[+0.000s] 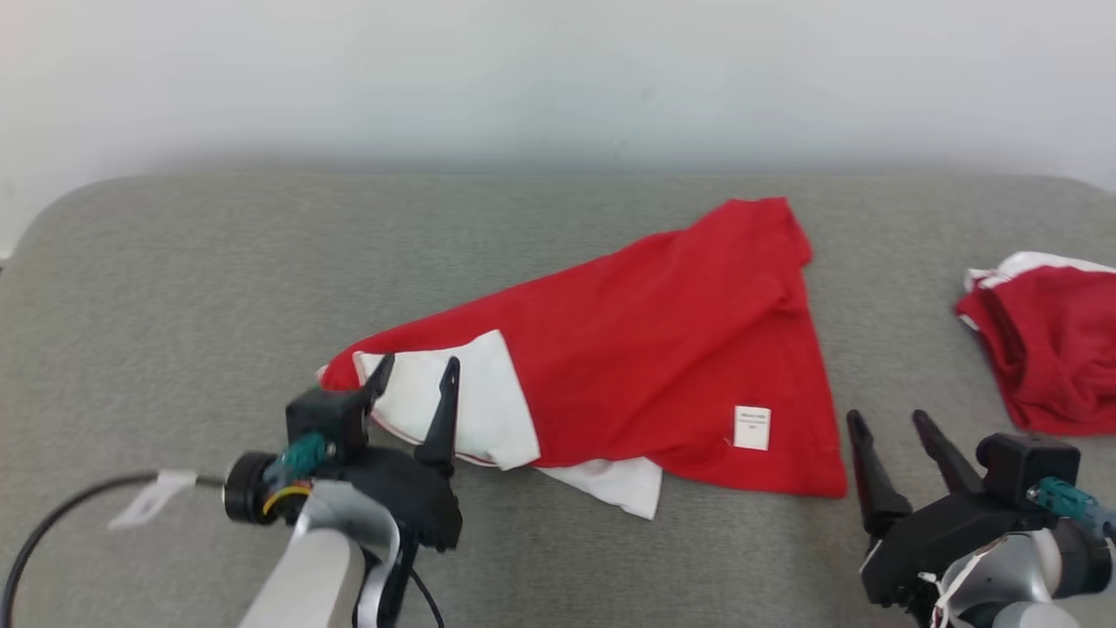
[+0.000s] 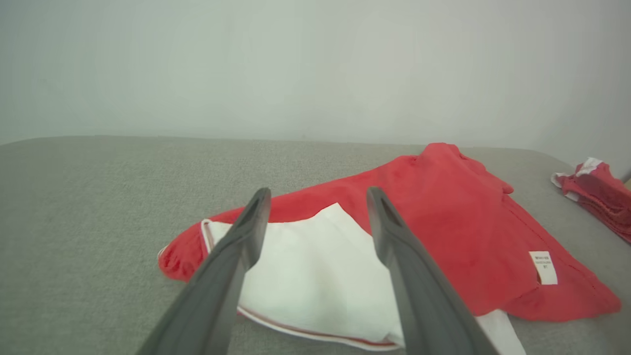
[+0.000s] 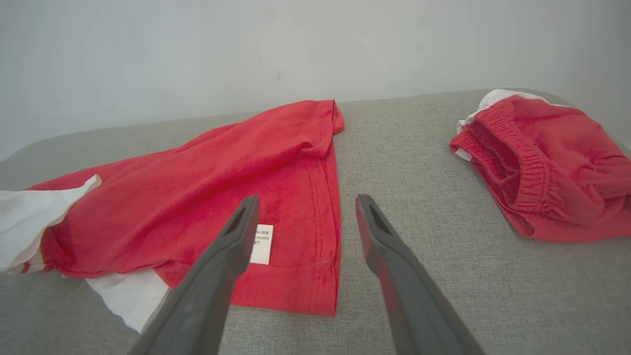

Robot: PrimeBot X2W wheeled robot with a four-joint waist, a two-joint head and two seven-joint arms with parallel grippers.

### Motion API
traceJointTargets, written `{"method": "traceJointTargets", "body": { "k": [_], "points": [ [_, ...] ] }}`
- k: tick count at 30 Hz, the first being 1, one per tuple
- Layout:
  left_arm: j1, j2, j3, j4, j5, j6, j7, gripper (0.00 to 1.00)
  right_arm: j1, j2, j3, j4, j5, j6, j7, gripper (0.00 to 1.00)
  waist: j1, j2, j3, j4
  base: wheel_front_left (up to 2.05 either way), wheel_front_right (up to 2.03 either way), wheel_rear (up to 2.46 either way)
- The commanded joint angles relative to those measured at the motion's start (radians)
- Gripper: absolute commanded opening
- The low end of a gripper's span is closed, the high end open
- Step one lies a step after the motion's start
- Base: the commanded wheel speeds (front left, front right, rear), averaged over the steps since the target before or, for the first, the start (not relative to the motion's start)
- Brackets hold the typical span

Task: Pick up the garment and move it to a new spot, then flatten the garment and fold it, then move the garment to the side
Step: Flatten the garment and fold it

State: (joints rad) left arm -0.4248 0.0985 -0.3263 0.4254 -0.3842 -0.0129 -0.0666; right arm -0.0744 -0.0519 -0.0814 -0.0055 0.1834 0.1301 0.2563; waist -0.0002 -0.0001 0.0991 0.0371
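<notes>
Grey woven cloth covers the bench (image 1: 174, 288), and nearest the robot both pairs of fingers stand released and empty: the left fingers (image 1: 443, 410) at 7 o'clock, spread over the white sleeve (image 1: 475, 392), and the right fingers (image 1: 870, 475) at 5 o'clock, just off the hem corner. The red jersey shirt (image 1: 645, 349) lies doubled over at centre, its label (image 1: 751, 427) showing. A pinch on the sleeve may catch one layer only and leave the shirt hanging lopsided; the right pair could close on bench cloth instead of hem. A carry toward 3 o'clock might snag the red shorts (image 1: 1055, 349). A second sleeve is mostly buried beneath the shirt; collar and front I cannot make out; the frame edge cuts off the shorts
</notes>
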Motion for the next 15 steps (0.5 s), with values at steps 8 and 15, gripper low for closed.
{"method": "traceJointTargets", "body": {
  "k": [8,15],
  "points": [
    [-0.168,-0.004,-0.001,0.172,-0.011,0.041,0.167,1.00,-0.025,0.002,0.042,-0.013,0.016,0.001,-0.007,1.00,0.0002,0.0001,0.057,-0.095,0.00,0.00,0.00],
    [-0.283,-0.006,0.006,0.281,-0.017,0.094,0.300,1.00,-0.090,0.002,0.104,-0.024,-0.024,0.001,0.014,1.00,0.0002,0.0001,0.105,-0.130,0.00,0.00,0.00]
  ]
}}
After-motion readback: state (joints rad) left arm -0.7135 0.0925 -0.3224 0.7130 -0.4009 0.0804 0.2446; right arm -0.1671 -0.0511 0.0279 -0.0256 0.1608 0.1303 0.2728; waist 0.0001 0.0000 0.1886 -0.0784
